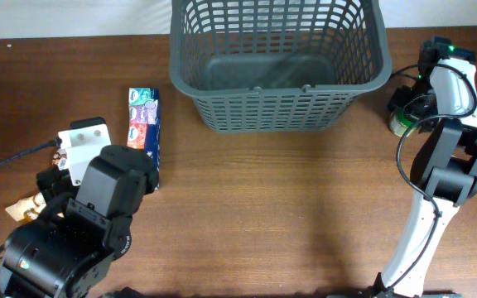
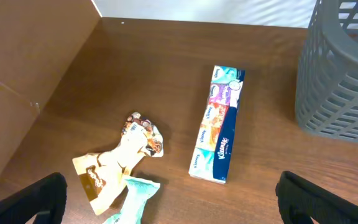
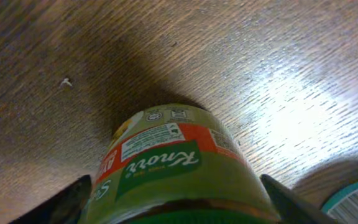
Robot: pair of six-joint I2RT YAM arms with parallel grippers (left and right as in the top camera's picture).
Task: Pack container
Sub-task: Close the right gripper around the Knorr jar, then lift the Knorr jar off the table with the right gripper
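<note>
The container, a large dark grey slotted basket (image 1: 278, 103), stands at the far middle of the table with nothing showing inside it; its corner shows in the left wrist view (image 2: 340, 74). My right gripper (image 3: 176, 199) is to the right of the basket (image 1: 406, 108), with its fingers closing around a green-lidded Knorr jar (image 3: 166, 155) that stands on the table (image 1: 401, 124). My left gripper (image 2: 173, 196) is open and empty, hovering over the near left. A tissue pack (image 2: 219, 124) lies ahead of it (image 1: 143, 124).
Crumpled snack wrappers (image 2: 120, 165) and a pale teal packet (image 2: 135, 199) lie just in front of my left fingers. The rim of a tin can (image 3: 353, 199) is beside the jar.
</note>
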